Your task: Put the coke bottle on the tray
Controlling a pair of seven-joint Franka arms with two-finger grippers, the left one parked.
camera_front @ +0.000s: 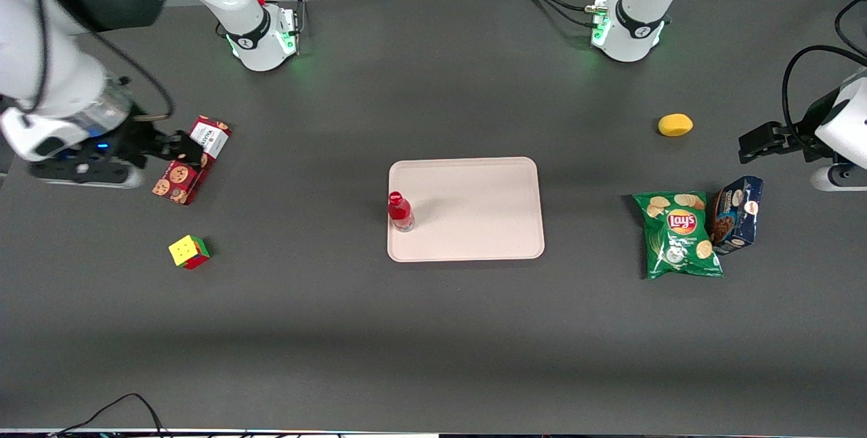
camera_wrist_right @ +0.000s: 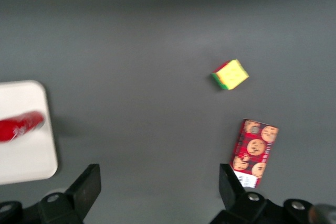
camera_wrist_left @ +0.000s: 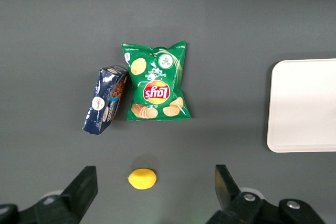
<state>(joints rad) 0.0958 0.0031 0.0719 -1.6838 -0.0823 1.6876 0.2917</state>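
The coke bottle (camera_front: 400, 211), slim with a red cap and red body, stands upright on the pale pink-beige tray (camera_front: 474, 211), just inside the rim at the working arm's end. In the right wrist view the bottle (camera_wrist_right: 20, 126) and a tray corner (camera_wrist_right: 29, 156) show too. My gripper (camera_front: 181, 147) is open and empty, raised over the table toward the working arm's end, beside the red cookie box (camera_front: 192, 168). In the wrist view the gripper (camera_wrist_right: 160, 187) holds nothing between its spread fingers.
A colourful cube (camera_front: 189, 252) lies nearer the front camera than the cookie box. Toward the parked arm's end lie a green Lay's chip bag (camera_front: 679, 235), a blue cookie pack (camera_front: 737, 214) and a yellow lemon (camera_front: 675, 125).
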